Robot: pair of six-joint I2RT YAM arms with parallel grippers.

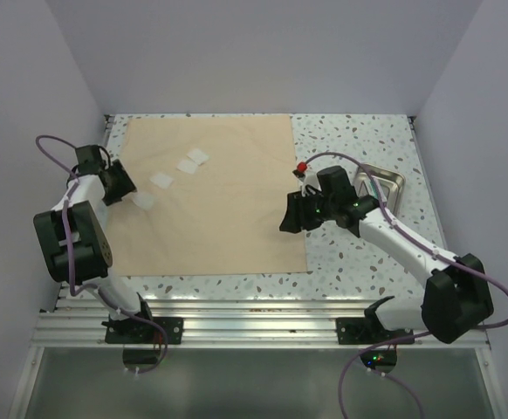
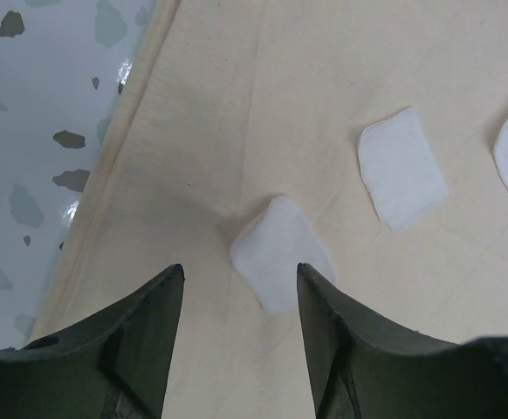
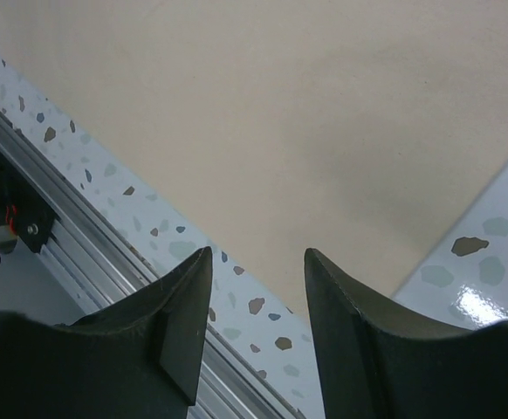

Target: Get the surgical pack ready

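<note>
The tan sheet (image 1: 210,192) lies flat on the left and middle of the table. Four white gauze squares (image 1: 193,161) (image 1: 161,180) (image 1: 143,201) lie on its left part. My left gripper (image 1: 125,185) is open just left of the nearest square. In the left wrist view the gripper (image 2: 240,272) hovers over the sheet (image 2: 263,87) with that gauze (image 2: 282,253) just ahead of its right finger. The steel tray (image 1: 392,182) sits at the right, partly hidden by my right arm. My right gripper (image 1: 291,214) is open and empty over the sheet's right edge (image 3: 280,113). Scissors and packets are out of view.
A small red item (image 1: 300,167) shows by the right arm near the sheet's edge. Speckled tabletop (image 1: 359,253) lies right of the sheet. The metal rail (image 3: 79,227) runs along the near edge. White walls close in the left, back and right.
</note>
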